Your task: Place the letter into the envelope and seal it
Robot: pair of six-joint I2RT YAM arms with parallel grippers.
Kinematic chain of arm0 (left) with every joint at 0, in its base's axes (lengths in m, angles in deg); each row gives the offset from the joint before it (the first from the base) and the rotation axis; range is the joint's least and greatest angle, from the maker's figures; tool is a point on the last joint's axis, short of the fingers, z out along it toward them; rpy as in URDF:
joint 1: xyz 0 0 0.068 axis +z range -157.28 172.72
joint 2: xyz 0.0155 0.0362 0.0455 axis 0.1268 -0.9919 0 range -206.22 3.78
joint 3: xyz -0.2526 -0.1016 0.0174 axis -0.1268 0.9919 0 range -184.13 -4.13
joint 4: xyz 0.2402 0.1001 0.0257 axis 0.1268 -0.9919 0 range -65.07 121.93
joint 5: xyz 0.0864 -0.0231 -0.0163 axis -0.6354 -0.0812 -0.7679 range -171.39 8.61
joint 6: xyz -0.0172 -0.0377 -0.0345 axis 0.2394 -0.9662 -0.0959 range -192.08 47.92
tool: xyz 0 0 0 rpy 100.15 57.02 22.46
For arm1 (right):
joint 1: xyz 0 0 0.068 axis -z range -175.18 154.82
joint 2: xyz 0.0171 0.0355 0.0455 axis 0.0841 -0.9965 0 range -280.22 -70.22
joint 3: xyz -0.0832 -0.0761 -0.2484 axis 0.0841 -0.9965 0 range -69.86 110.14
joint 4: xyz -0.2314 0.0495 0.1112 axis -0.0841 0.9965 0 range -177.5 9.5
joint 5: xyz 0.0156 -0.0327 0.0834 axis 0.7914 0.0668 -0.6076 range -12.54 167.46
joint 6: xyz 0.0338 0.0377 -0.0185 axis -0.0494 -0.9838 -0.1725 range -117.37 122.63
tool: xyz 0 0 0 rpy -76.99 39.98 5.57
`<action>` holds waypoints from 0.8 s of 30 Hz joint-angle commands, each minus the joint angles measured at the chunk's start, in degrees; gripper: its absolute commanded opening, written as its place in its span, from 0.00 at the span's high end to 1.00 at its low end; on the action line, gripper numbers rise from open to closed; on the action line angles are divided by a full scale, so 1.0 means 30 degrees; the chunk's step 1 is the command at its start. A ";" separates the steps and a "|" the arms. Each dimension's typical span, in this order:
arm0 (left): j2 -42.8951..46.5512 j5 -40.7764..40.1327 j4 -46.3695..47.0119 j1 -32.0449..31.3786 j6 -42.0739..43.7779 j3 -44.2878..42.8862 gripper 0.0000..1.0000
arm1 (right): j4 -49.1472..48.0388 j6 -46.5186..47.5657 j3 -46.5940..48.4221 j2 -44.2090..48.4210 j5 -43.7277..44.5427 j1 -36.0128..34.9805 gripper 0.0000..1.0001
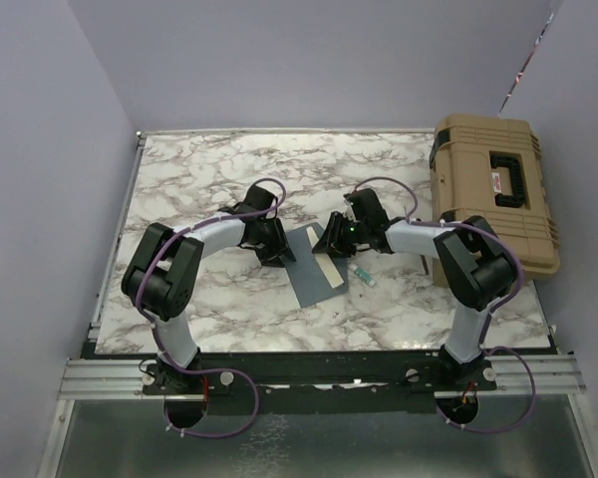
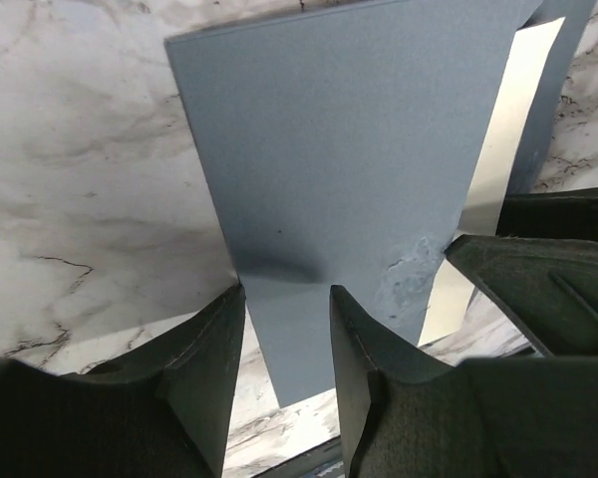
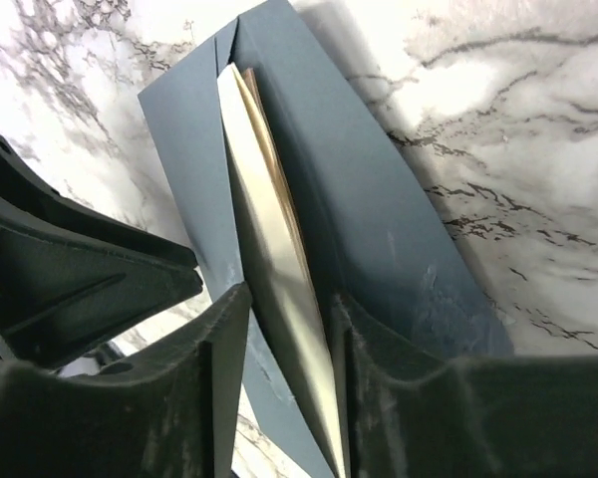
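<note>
matte slate-grey envelope point(image 2: 359, 179), smooth tan letter point(image 3: 279, 269) inside, veined marble table point(image 1: 209, 169)

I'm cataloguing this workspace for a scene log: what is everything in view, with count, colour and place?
envelope: one, slate blue-grey, table centre.
letter: one, tan, partly inside the envelope.
small object: one, teal, right of the envelope; too small to identify.
hard case: one, tan with black handle, table's far right.
table: one, white marble with grey veins.
mounting rail: one, silver, near edge.
left arm, right arm: two, black and white, purple cables, near edge.
left pincer, right pincer: two, black, both open at the envelope.
</note>
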 commanded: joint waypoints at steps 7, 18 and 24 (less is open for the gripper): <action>-0.1241 -0.1109 -0.0425 0.0319 0.0638 0.1376 0.55 | 0.6868 0.3605 0.2599 0.1206 0.3217 -0.0292 0.48; 0.0311 -0.1572 -0.0647 0.0317 -0.0275 0.2273 0.30 | 0.7617 0.4967 0.1664 0.1957 0.2106 -0.0290 0.66; 0.0280 -0.1355 -0.0630 -0.0528 -0.0932 0.3084 0.35 | 0.7697 0.5060 0.0764 0.2230 0.1697 -0.0284 0.66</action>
